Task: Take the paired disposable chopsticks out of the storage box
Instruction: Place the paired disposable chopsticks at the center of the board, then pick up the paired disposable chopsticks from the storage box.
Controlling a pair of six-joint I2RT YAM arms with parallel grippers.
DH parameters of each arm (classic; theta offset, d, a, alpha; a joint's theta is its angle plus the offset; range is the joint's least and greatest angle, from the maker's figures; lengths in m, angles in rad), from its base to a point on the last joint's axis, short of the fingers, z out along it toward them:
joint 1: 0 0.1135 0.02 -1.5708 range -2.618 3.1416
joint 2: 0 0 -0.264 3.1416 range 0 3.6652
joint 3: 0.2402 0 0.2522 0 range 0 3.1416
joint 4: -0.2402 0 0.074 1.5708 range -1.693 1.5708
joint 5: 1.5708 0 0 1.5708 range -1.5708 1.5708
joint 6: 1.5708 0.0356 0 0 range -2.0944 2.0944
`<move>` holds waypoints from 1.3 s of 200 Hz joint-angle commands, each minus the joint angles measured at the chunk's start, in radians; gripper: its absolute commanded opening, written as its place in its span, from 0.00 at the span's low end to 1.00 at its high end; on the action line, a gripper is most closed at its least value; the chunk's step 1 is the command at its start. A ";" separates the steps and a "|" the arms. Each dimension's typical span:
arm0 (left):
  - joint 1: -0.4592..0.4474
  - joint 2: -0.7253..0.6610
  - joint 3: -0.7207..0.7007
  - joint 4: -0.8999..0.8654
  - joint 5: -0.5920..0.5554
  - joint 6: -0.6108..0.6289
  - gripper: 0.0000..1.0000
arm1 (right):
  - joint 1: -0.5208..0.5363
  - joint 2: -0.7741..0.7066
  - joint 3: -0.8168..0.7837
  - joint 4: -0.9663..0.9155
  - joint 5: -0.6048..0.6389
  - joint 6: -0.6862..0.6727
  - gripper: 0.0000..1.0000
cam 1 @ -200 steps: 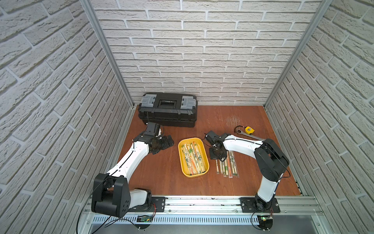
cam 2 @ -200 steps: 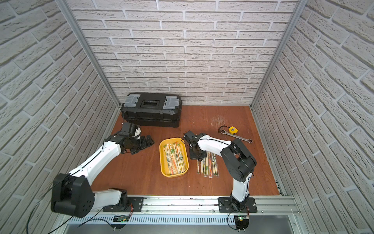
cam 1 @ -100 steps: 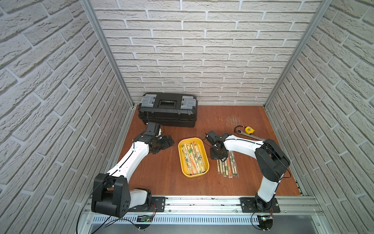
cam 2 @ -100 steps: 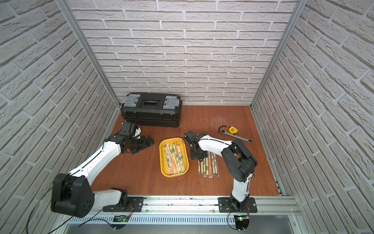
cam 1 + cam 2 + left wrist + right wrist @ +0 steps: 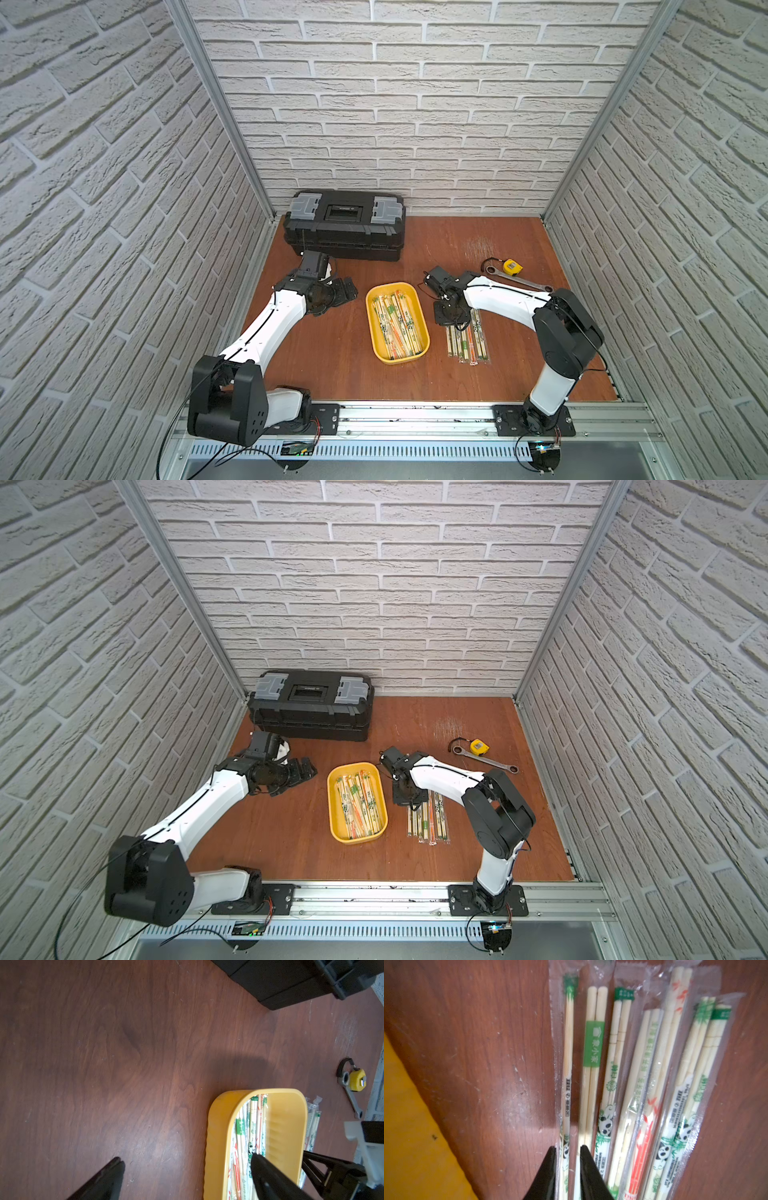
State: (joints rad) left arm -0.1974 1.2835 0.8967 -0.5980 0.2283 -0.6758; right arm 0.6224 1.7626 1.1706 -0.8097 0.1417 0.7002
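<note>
The storage box, a shallow yellow tray (image 5: 397, 360) (image 5: 357, 839) (image 5: 218, 1126), sits mid-table with several sleeved paired disposable chopsticks (image 5: 397, 322) (image 5: 359, 802) (image 5: 249, 1130) lying lengthwise in it. Several more pairs (image 5: 467, 340) (image 5: 428, 820) (image 5: 643, 1064) lie side by side on the wood just right of the tray. My right gripper (image 5: 453, 320) (image 5: 566, 1148) points down at their far ends. Its jaws stand slightly apart around the leftmost pair (image 5: 568, 1043), which rests on the table. My left gripper (image 5: 345, 291) (image 5: 187, 1164) hovers wide open left of the tray, holding nothing.
A black toolbox (image 5: 345, 228) stands against the back wall behind the left arm. A yellow tape measure (image 5: 512, 266) and a wrench (image 5: 525, 283) lie at the back right. Brick walls close in three sides. The tray's edge (image 5: 404, 1126) lies close beside the right gripper.
The right gripper's jaws have parted a little from shut, over the pairs on the table. Both arms have stayed about where they were.
</note>
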 commanded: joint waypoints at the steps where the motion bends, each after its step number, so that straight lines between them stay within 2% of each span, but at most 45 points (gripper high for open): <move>1: -0.002 -0.007 -0.009 0.023 -0.015 0.009 0.98 | -0.003 -0.065 0.058 -0.022 -0.015 0.004 0.23; 53: 0.013 -0.013 -0.017 0.010 -0.039 0.017 0.98 | 0.054 -0.052 0.213 -0.046 -0.053 -0.011 0.23; 115: 0.075 -0.034 -0.030 -0.012 -0.044 0.039 0.98 | 0.159 0.136 0.392 -0.075 -0.076 -0.031 0.23; 178: 0.120 -0.046 -0.034 -0.022 -0.027 0.059 0.98 | 0.224 0.290 0.451 -0.073 -0.100 -0.031 0.20; 260: 0.131 -0.048 -0.041 -0.015 -0.010 0.067 0.98 | 0.230 0.338 0.475 -0.084 -0.103 -0.031 0.19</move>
State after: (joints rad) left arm -0.0738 1.2537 0.8719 -0.6159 0.2073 -0.6235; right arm 0.8482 2.0830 1.6241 -0.8753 0.0395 0.6731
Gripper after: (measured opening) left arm 0.983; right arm 0.191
